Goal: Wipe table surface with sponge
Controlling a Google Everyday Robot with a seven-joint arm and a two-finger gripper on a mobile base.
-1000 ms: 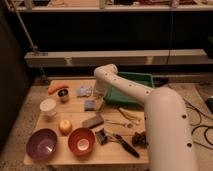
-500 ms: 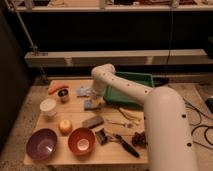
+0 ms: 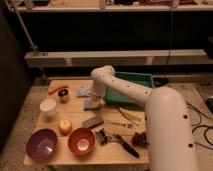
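Gripper [image 3: 96, 102] at the same height as a second ago, fingers now tight on the sponge [image 3: 88, 105] mid-table.

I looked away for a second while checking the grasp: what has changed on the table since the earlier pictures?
The hand moved slightly sideways at the blue-grey sponge and closed, apparently gripping its right edge. The sponge has not visibly shifted. The purple bowl, orange bowl, pale cloth, dark grey block and green tray stayed put.

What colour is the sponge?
The sponge is blue-grey, seen in the camera view, in the gripper on the table.
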